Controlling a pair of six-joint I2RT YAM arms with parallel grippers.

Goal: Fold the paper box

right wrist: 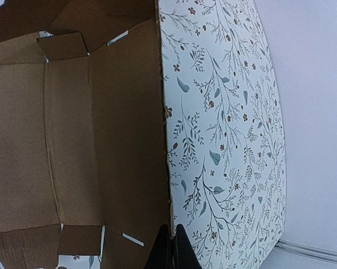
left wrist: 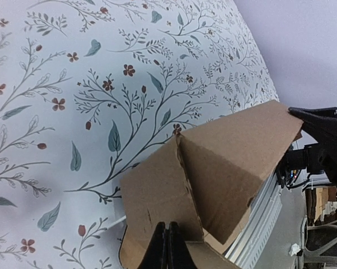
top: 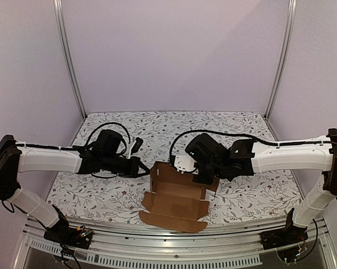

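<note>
Fingers [left wrist: 159, 251] of the left gripper [top: 143, 167] are pressed fully together against a raised flap at the 10 o'clock corner of the plain brown die-cut cardboard paper box [top: 174, 203]; whether board is pinched between them cannot be told. The right gripper [top: 205, 180] is closed on the wall at the 2 o'clock corner, whose edge is seen running straight into its fingers [right wrist: 182, 252]. The paper box is laid half-open at the 6 o'clock edge of a white cloth printed with leaves and small flowers [top: 123, 199]. Its interior is shown as bare brown panels, creases and slots. The 2 o'clock corner is hidden under the right gripper, and the box is cut off by the frame edges in both wrist views.
</note>
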